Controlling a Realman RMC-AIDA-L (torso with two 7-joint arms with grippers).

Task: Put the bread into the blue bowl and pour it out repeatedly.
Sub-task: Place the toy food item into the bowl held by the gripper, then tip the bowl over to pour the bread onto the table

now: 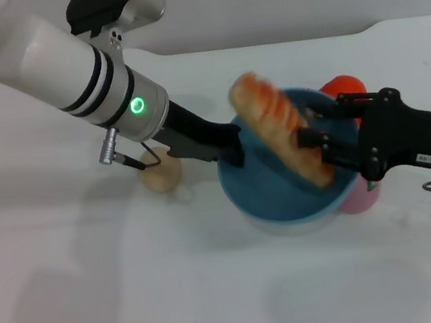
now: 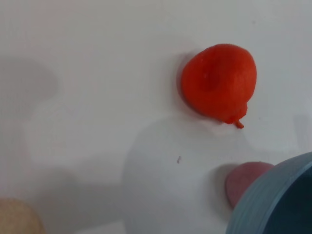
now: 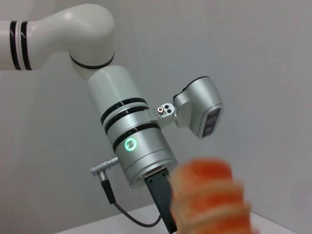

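Bread [image 1: 280,127]: held in the air above the blue bowl [image 1: 287,199], slanting, one end raised toward the upper left of the head view, other end lower and nearer the right gripper [image 1: 315,146]. Long axis running diagonally over the bowl's mouth, roughly as long as the bowl was wide. Right jaws pinched on the lower half of the loaf, reaching in from the robot's right side. Seen close in the right wrist view as a blurred orange striped end [image 3: 209,200], pointing toward the left arm beyond.

Left gripper [image 1: 230,147] placed at the bowl's left rim, jaws closed on it. Bowl wall [image 2: 273,200] showing in a corner of the left wrist view.

Bowl held up off the white bench [image 1: 100,311] by the left gripper, inside looking empty. Beige ball [image 1: 160,174] just left of the bowl; red toy [image 1: 343,88] behind it; pink piece [image 1: 361,200] at its right edge.

Judged: release from there would likely need the loaf lowered and levelled, or it might tip over the rim.
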